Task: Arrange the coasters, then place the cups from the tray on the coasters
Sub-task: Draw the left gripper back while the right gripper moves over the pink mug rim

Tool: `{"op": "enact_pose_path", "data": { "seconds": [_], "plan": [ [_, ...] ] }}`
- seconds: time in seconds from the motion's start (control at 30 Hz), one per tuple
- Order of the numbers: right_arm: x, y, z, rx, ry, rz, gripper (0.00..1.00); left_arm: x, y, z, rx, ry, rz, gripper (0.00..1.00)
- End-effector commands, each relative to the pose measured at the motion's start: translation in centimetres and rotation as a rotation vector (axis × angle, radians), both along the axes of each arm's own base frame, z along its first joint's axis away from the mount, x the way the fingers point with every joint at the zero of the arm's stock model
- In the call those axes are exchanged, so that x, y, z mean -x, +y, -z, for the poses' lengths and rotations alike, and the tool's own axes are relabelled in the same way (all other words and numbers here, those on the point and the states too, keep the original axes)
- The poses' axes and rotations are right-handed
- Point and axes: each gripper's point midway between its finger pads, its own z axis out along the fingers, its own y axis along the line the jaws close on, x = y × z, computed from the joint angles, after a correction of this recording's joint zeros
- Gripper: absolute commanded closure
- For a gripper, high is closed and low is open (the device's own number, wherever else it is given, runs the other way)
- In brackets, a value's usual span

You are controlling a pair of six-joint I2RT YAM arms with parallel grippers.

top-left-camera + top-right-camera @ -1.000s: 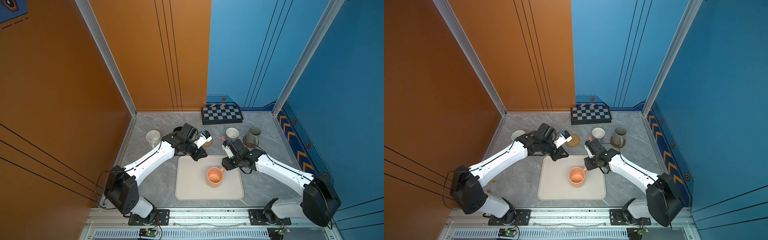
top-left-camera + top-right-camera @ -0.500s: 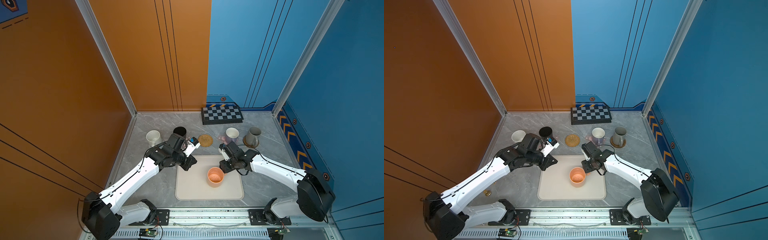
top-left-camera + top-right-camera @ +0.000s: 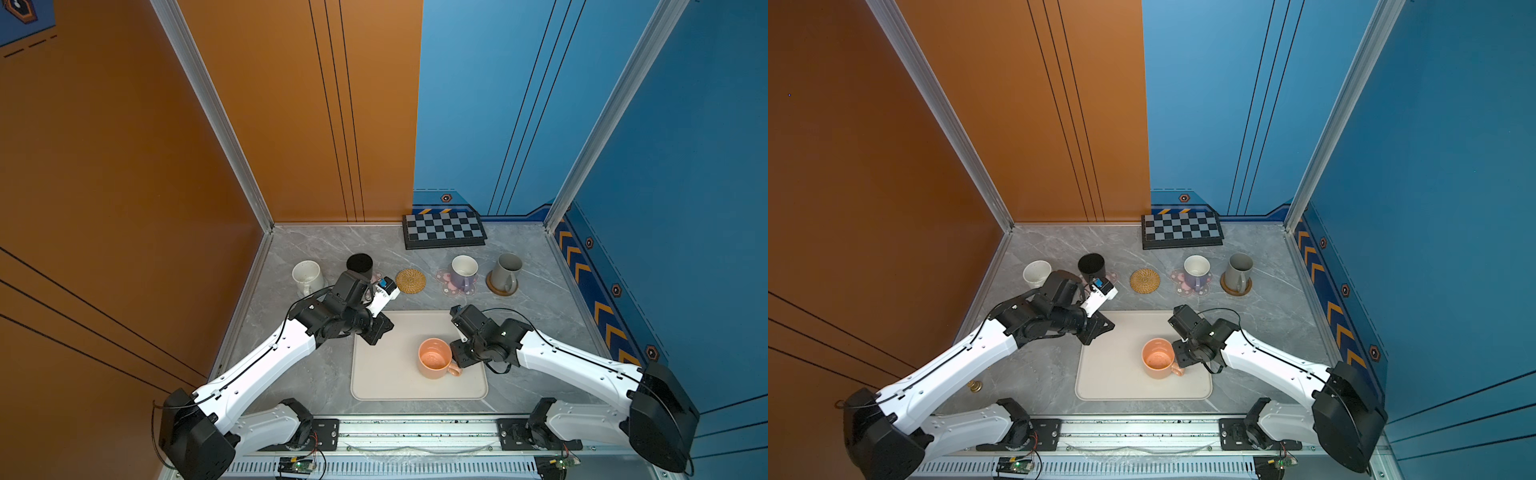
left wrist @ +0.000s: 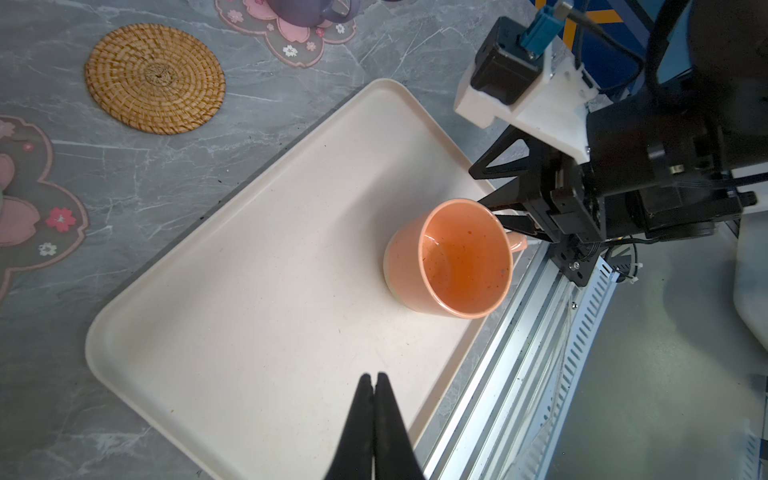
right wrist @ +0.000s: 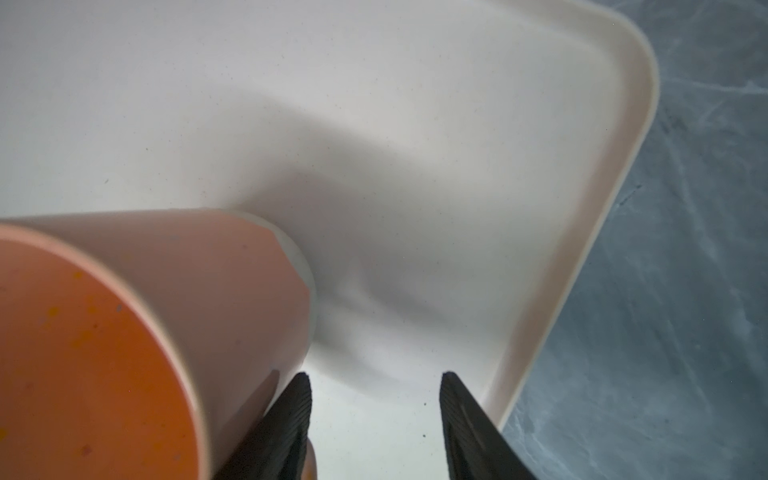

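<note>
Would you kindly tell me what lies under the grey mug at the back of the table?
A round brown coaster lies under the grey mug; only its edge shows around the mug's base, and its middle is covered.

Black-and-grey checkered board [image 3: 444, 230] lay flat at back of grey marble tabletop [image 3: 316, 249], against foot of blue wall [image 3: 478, 104], in both top views. Orange wall [image 3: 104, 166] closed off back left and left side; blue wall covered back right and right side. Aluminium corner posts [image 3: 217, 120] rose where walls met. Yellow chevron stripes [image 3: 603, 309] ran along base of right-hand wall. Metal rail [image 3: 415, 426] crossed front edge, with green circuit board [image 3: 296, 465] below it. Small brass-coloured object [image 3: 974, 385] sat on tabletop near left edge; kind unclear.
</note>
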Motion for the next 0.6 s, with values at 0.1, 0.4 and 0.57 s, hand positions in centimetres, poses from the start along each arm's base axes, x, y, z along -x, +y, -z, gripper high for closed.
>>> {"op": "enact_pose_path", "data": {
  "seconds": [0.1,0.4,0.57],
  "plan": [
    [2.4,-2.0,0.2,0.036,0.034,0.061,0.47,0.5,-0.1,0.2,-0.006,-0.012,-0.001,0.93],
    [2.2,-3.3,-2.8,-0.029,-0.045,0.161,0.45,1.1,0.2,-0.1,0.004,-0.030,-0.002,0.92],
    [2.3,-3.5,-4.4,-0.062,-0.049,0.170,0.44,1.3,0.6,-0.6,0.013,-0.047,-0.022,0.88]
  ]
}}
